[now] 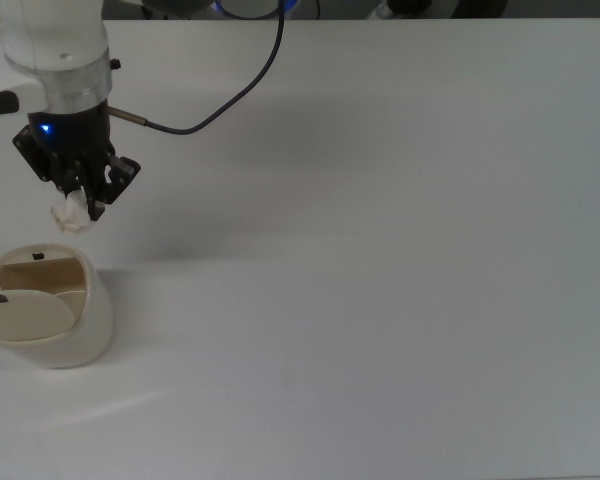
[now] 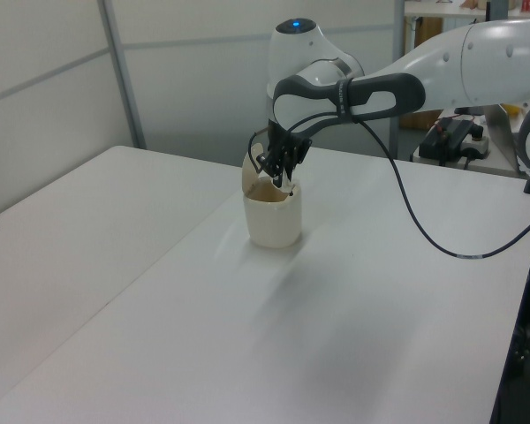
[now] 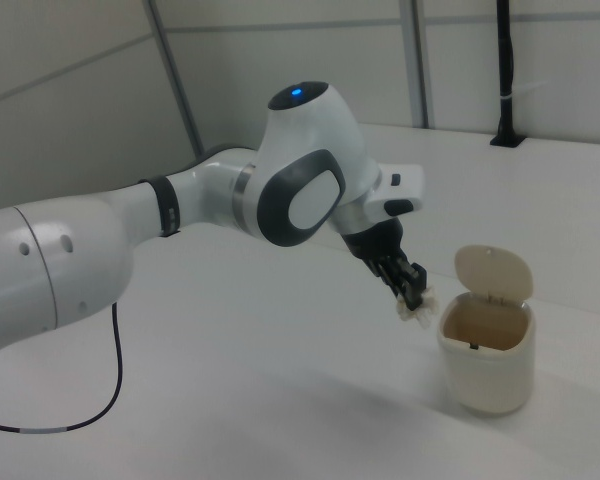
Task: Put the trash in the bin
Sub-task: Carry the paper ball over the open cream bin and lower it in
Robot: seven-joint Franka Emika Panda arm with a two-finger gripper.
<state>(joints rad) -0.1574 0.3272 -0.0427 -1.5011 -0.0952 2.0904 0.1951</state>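
So here we've got the pincer [image 1: 80, 200] clamped down on the trash [image 1: 70, 214], a lumpy little off-white paper wad pinched between its dark fingers and sticking out below the tips. It's up in the air, clear of the white counter [image 1: 380, 280]. In the top view the wad sits just above the bin [image 1: 48, 320] in the picture, close to its rim but not over the opening. The right view tells the same story: the wad [image 3: 415, 313] hangs just beside the bin's [image 3: 487, 365] rim on the right view's left, about level with the top edge, not touching as far as we can tell. The bin is cream, round, standing upright on the counter with its flap lid [image 3: 492, 271] swung up and open. A dark cable [image 1: 220, 105] trails off the arm across the top view.
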